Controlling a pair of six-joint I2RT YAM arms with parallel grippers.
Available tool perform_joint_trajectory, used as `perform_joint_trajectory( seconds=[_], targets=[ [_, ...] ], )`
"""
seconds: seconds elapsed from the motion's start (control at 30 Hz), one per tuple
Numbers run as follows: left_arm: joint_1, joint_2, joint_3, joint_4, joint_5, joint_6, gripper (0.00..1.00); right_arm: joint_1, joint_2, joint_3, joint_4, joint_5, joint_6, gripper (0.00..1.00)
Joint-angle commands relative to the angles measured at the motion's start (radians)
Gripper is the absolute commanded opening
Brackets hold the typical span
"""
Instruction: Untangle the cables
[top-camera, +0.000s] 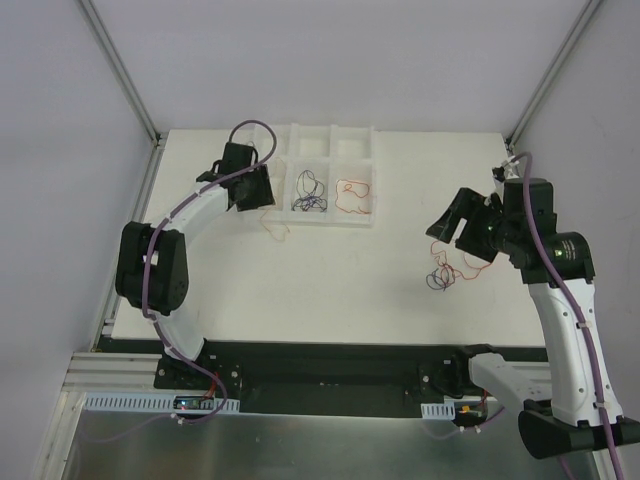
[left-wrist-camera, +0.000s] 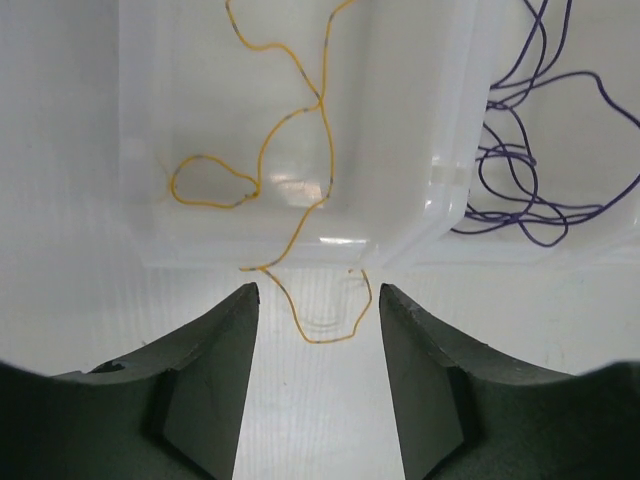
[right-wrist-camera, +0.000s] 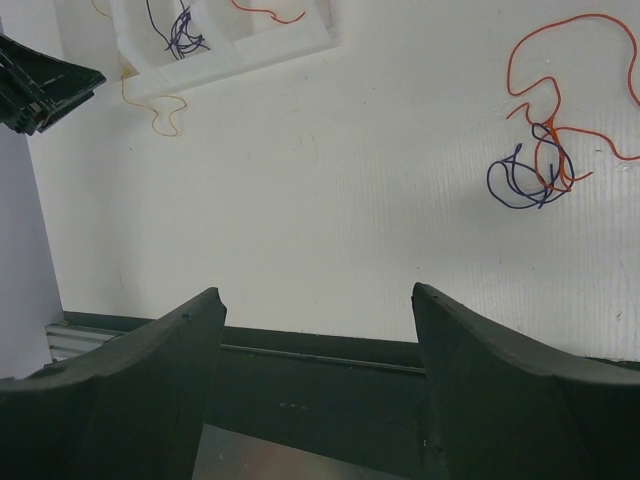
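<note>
1. Hovering over the right half of the white tabletop (top-camera: 330, 295), the right gripper (right-wrist-camera: 315, 295) has its two dark fingers spread wide and holds nothing.
2. Towards the right edge, rather nearer the front than the back, lies the tangle of wires (top-camera: 441, 272): thin, curly strands in red-orange and dark blue-purple, about as wide as the gripper. In the right wrist view the blue-purple loops bunch tightly and cross the red-orange strand, which wanders off in larger open curls.
3. Towards the far left corner, the left gripper (left-wrist-camera: 318, 293) is partly open and grips nothing. A small loop of thin yellow-tan wire (left-wrist-camera: 300, 150) lies on the table under the gap between its fingertips.
4. That yellow-tan wire curls inside the left front compartment of the white plastic compartment tray (top-camera: 331, 158) and trails over the rim onto the table.
5. Along the far edge, the tray's middle front compartment holds a bunched dark purple wire (top-camera: 308, 196). The right front compartment holds a single red-orange wire (top-camera: 351, 192).
</note>
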Motion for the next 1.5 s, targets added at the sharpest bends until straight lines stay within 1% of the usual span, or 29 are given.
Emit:
perform_joint_trajectory(
  seconds=[0.0, 0.13, 0.23, 0.4, 0.47, 0.5, 0.6, 0.67, 0.73, 0.8, 0.9, 0.93, 1.03, 1.13, 1.3, 1.4, 1.47],
  targets=[
    [0.001, -0.002, -0.036, -0.064, 0.114, -0.173, 0.52, -0.009, -0.006, 0.011, -0.003, -0.003, -0.014, 0.79],
    [-0.003, -0.006, -0.135, -0.081, 0.125, -0.443, 0.51, -0.009, 0.008, 0.005, 0.014, -0.020, -0.008, 0.79],
    [-0.005, -0.005, -0.187, -0.079, 0.145, -0.581, 0.50, -0.009, 0.014, 0.002, 0.020, -0.029, -0.006, 0.78],
    [-0.003, 0.000, -0.238, -0.034, 0.136, -0.643, 0.51, -0.012, 0.011, -0.004, 0.020, -0.027, -0.009, 0.78],
    [-0.003, 0.020, -0.253, 0.012, 0.151, -0.659, 0.48, -0.011, 0.011, -0.006, 0.020, -0.029, -0.009, 0.78],
    [-0.003, 0.030, -0.261, 0.031, 0.151, -0.673, 0.44, -0.011, 0.012, -0.004, 0.021, -0.029, -0.011, 0.78],
    [-0.003, 0.052, -0.290, 0.104, 0.137, -0.724, 0.38, -0.012, 0.008, -0.004, 0.020, -0.029, -0.012, 0.78],
    [-0.002, 0.061, -0.311, 0.161, 0.134, -0.747, 0.35, -0.017, 0.003, -0.003, 0.018, -0.026, -0.012, 0.79],
    [-0.002, 0.076, -0.311, 0.184, 0.122, -0.753, 0.32, -0.017, 0.003, -0.003, 0.015, -0.021, -0.018, 0.78],
    [-0.002, 0.084, -0.313, 0.218, 0.121, -0.750, 0.28, -0.022, 0.003, -0.001, 0.012, -0.023, -0.020, 0.79],
    [-0.002, 0.058, -0.322, 0.227, 0.102, -0.710, 0.02, -0.025, 0.000, -0.001, 0.010, -0.024, -0.020, 0.78],
    [-0.002, 0.037, -0.334, 0.227, 0.085, -0.698, 0.00, -0.023, 0.000, 0.000, 0.009, -0.024, -0.022, 0.79],
    [0.000, -0.044, -0.371, 0.227, 0.033, -0.664, 0.00, -0.028, -0.006, -0.003, 0.009, -0.015, -0.025, 0.79],
    [-0.002, -0.106, -0.367, 0.223, 0.018, -0.557, 0.00, -0.034, -0.002, 0.003, 0.009, -0.017, -0.032, 0.79],
    [-0.002, -0.155, -0.272, 0.148, 0.018, -0.404, 0.00, -0.041, 0.015, 0.011, 0.010, -0.027, -0.040, 0.79],
    [-0.002, -0.129, -0.186, 0.085, -0.039, -0.321, 0.00, -0.042, 0.020, 0.010, 0.012, -0.038, -0.043, 0.79],
    [-0.002, -0.083, -0.105, 0.059, -0.079, -0.262, 0.00, -0.043, 0.024, 0.011, 0.012, -0.040, -0.043, 0.79]
  ],
)
